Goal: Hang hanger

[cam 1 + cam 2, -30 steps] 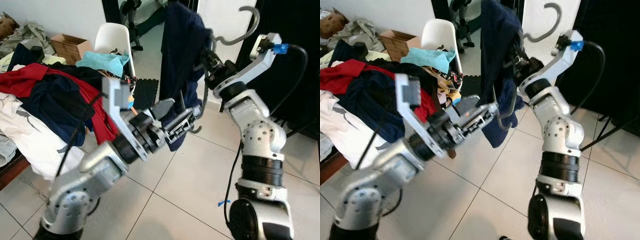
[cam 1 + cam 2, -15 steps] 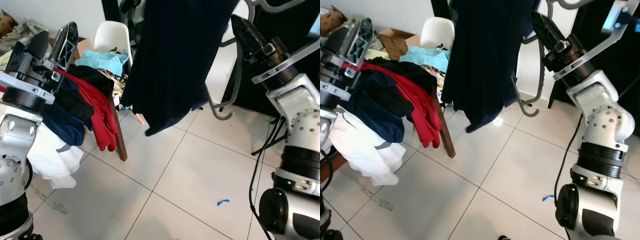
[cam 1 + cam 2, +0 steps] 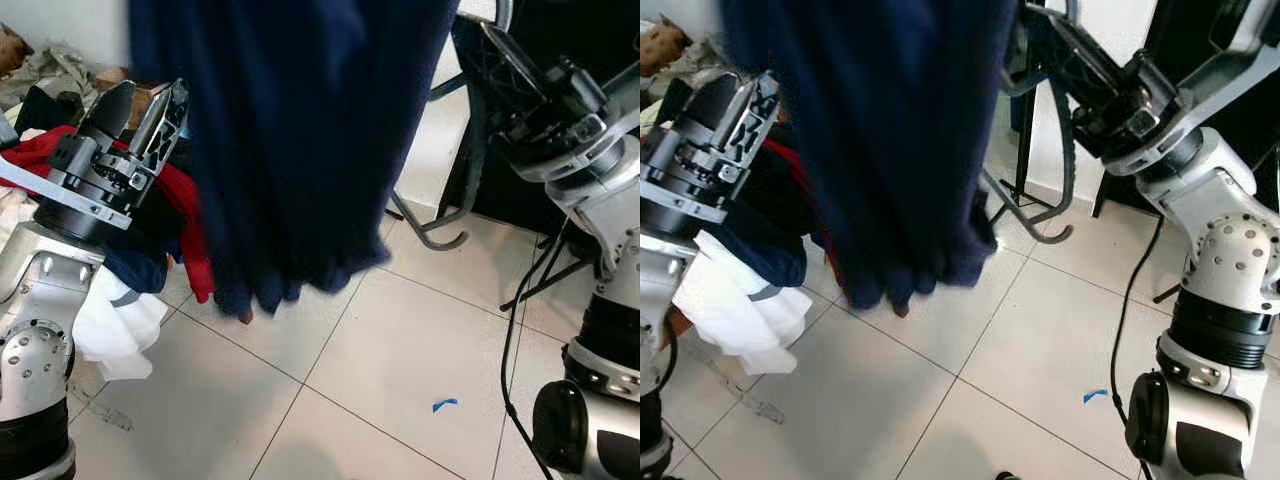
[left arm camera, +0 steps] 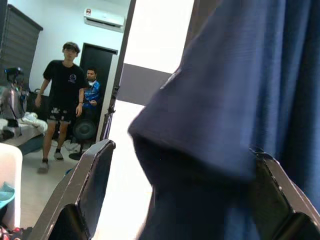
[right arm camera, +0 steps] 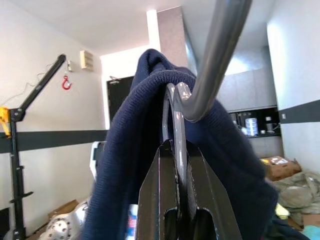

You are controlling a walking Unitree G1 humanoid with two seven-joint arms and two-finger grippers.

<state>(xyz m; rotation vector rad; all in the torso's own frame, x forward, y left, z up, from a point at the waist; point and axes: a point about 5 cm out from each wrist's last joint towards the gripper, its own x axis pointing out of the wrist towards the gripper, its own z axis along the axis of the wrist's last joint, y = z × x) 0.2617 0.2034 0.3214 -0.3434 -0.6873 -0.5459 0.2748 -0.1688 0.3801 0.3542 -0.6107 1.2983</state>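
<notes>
Navy garment [image 3: 300, 150] swung nearer, hiding hanger [image 5: 210, 60] | right gripper [image 5: 175, 150] clamps hanger | left gripper [image 3: 140, 110] jaws apart, empty

Tiled floor [image 3: 400, 340], blue scrap [image 3: 445, 404]

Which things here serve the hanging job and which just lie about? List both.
For the job:
hanger
navy garment draped on it
right tool, shut on the hanger
left tool, open beside the garment

Lying about:
clothes pile
blue tape scrap
two people
</notes>
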